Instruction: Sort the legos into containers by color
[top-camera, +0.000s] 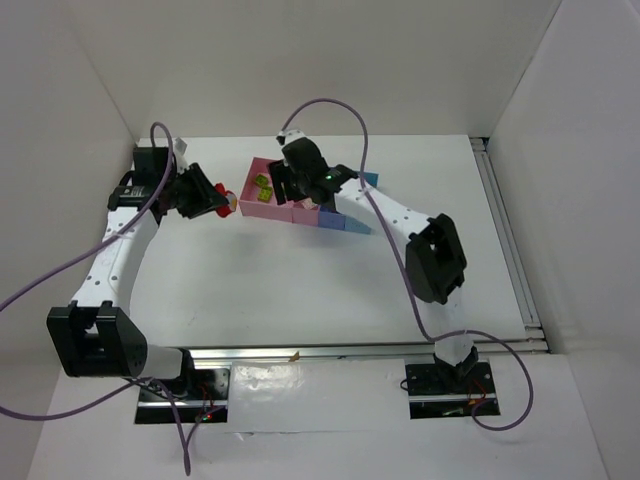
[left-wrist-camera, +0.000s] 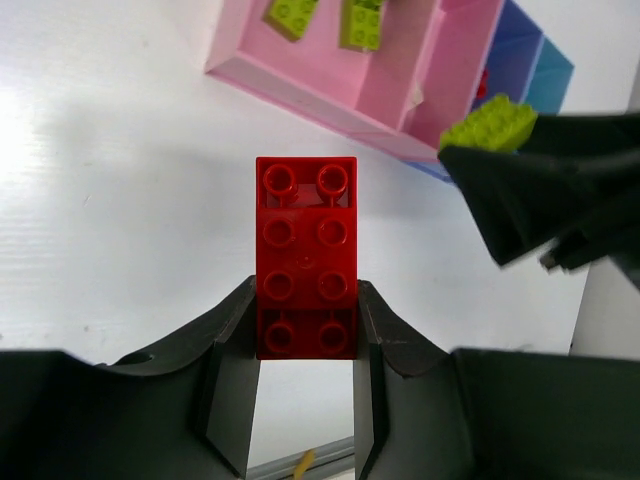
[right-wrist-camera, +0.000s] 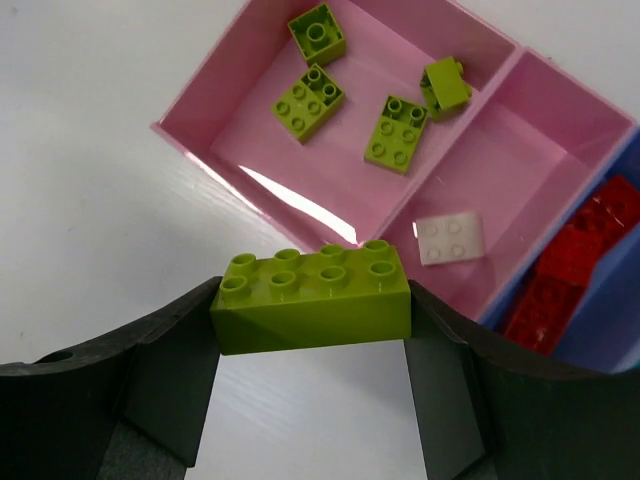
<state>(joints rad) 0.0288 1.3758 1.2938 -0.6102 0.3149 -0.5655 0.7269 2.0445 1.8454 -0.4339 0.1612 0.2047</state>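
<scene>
Two pincers each hold one brick above the white surface (top-camera: 300, 290). The left pincer (left-wrist-camera: 305, 320) is clamped on a red brick (left-wrist-camera: 305, 255) with eight studs facing its wrist camera. Its fingers (left-wrist-camera: 232, 330) press the long sides near the brick's rear end, so most of the brick juts forward past the tips. Ahead of this pincer and somewhat to its right lies the row of bins, apart from the red brick. The right pincer (right-wrist-camera: 312, 335) grips a long green brick (right-wrist-camera: 312, 300) by its short ends, studs up, set crosswise between the fingers. Just beyond its fingertips sits the first pink bin (right-wrist-camera: 190, 120), and in the wrist view the brick's far edge overlaps that bin's near wall. Four small green bricks (right-wrist-camera: 308, 100) lie scattered on the bin's floor, well apart from the held one. Ahead and to the right of this pincer, the second pink bin (right-wrist-camera: 570, 120) holds one white brick (right-wrist-camera: 452, 240) lying flat. Farther right, the blue bin (right-wrist-camera: 628, 300) contains several red bricks (right-wrist-camera: 565, 255). From above, the left pincer hangs just off the row's left end, while the right pincer hangs over the row itself, the two close but not touching.
</scene>
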